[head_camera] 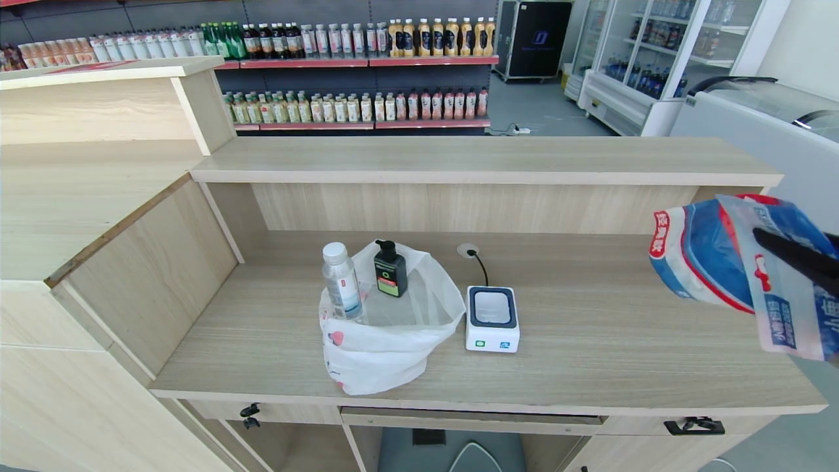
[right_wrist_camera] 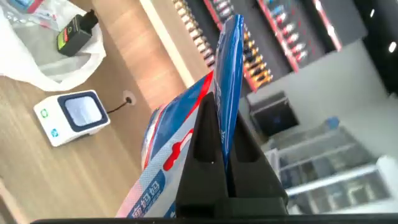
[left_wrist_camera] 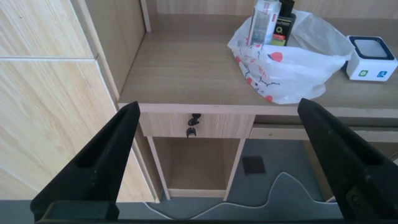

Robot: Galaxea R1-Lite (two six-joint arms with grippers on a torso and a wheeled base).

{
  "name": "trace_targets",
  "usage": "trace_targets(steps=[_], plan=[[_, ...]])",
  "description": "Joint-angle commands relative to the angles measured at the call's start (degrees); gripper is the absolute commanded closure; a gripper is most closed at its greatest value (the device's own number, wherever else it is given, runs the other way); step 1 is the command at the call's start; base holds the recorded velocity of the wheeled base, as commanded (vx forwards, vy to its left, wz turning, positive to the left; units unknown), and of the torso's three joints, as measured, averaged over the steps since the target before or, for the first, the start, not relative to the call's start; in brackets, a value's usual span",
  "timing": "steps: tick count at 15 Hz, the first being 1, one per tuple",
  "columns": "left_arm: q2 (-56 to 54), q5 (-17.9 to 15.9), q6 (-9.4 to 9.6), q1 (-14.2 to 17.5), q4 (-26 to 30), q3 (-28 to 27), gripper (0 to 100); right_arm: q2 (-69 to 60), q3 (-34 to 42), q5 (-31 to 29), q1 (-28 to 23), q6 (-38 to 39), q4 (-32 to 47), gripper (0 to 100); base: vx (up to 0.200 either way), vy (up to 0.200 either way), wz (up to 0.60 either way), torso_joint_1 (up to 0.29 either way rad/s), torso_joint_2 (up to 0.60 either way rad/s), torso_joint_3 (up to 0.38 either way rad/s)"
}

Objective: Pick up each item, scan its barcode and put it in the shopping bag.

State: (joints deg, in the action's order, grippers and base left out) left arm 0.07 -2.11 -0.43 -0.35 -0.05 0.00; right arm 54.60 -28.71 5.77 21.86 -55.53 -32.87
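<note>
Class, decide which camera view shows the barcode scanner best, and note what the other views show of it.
Head view: the barcode scanner stands whole beside the shopping bag, its window and front face plain. The left wrist view shows it farther off; the right wrist view shows it whole but slanted.

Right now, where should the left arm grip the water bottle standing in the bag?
The water bottle stands upright, top clear of the bag, pump bottle close on its right: probably grip below the cap, coming from the robot's left.
</note>
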Motion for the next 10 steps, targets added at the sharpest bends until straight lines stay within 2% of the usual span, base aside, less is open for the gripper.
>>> trace_targets(steps=[1, 2, 3, 4, 5, 8, 10], plan=[[0.0, 0.0, -0.01, 0.0, 0.0, 0.0, 0, 2.1, -0.6, -2.8, -4.2, 8.9, 6.0, 100, 0.0, 0.0, 0.0, 0.0, 0.0, 0.0], [0.0, 0.0, -0.01, 0.0, 0.0, 0.0, 0, 2.2, -0.9, -2.8, -4.5, 11.1, 8.3, 100, 0.0, 0.0, 0.0, 0.0, 0.0, 0.0], [0.0, 0.0, -0.01, 0.0, 0.0, 0.0, 0, 2.7, -2.4, -3.0, -6.2, 16.7, 13.2, 100, 0.0, 0.0, 0.0, 0.0, 0.0, 0.0], [0.0, 0.0, -0.01, 0.0, 0.0, 0.0, 0, 2.7, -2.4, -3.0, -6.2, 16.7, 13.2, 100, 0.0, 0.0, 0.0, 0.0, 0.0, 0.0], [0.0, 0.0, -0.01, 0.0, 0.0, 0.0, 0, 3.9, -2.7, -2.7, -10.3, 20.1, 15.8, 100, 0.0, 0.0, 0.0, 0.0, 0.0, 0.0], [0.0, 0.0, -0.01, 0.0, 0.0, 0.0, 0, 8.2, -2.1, -2.4, -10.8, 32.1, 15.4, 100, 0.0, 0.0, 0.0, 0.0, 0.0, 0.0], [0.0, 0.0, -0.01, 0.0, 0.0, 0.0, 0, 13.1, -5.0, -2.0, -11.0, 44.7, 15.0, 100, 0.0, 0.0, 0.0, 0.0, 0.0, 0.0]])
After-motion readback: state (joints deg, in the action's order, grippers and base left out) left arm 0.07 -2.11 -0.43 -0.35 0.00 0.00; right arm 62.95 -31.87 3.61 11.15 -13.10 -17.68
